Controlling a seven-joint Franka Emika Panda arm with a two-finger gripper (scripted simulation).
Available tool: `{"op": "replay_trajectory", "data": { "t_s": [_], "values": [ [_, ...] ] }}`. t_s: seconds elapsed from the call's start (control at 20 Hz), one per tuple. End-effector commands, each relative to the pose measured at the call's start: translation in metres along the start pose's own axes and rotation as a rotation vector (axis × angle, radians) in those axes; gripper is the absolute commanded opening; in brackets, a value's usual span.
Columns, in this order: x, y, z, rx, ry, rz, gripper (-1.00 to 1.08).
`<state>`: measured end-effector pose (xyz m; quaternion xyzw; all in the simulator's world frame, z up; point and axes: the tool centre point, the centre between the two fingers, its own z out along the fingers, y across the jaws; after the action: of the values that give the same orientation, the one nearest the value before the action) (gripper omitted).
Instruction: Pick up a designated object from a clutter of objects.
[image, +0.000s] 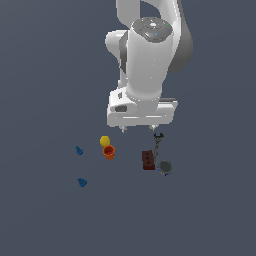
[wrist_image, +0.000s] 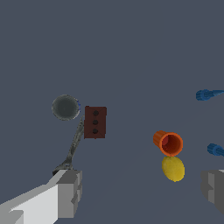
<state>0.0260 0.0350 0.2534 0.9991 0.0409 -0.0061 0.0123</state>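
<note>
Gripper (wrist_image: 140, 192) fingers (wrist_image: 70, 192) are seen spread wide, nothing held between them, well above the floor. Nothing is yet grasped. Block (wrist_image: 95, 122) is found lying between dish (wrist_image: 65, 107) and cup (wrist_image: 168, 143), touching the wrench (wrist_image: 74, 144). Alignment, descent, closing and lifting are judged left.

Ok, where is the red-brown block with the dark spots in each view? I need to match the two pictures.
Exterior view: the red-brown block sits below the arm, between the orange cup and the grey round dish, close beside the dish.
Wrist view: the block shows three dark spots and lies next to the dish.
Shared landmark: the grey wrench, running alongside the block.
</note>
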Motion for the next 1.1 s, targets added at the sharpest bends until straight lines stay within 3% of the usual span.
{"op": "replay_trajectory", "data": {
  "t_s": [0.0, 0.55, 1.05],
  "values": [
    [0.007, -0.008, 0.023, 0.002, 0.001, 0.005, 1.00],
    [0.023, -0.048, 0.133, 0.016, 0.010, 0.033, 1.00],
    [0.022, -0.062, 0.171, 0.024, 0.013, 0.044, 1.00]
  ]
}}
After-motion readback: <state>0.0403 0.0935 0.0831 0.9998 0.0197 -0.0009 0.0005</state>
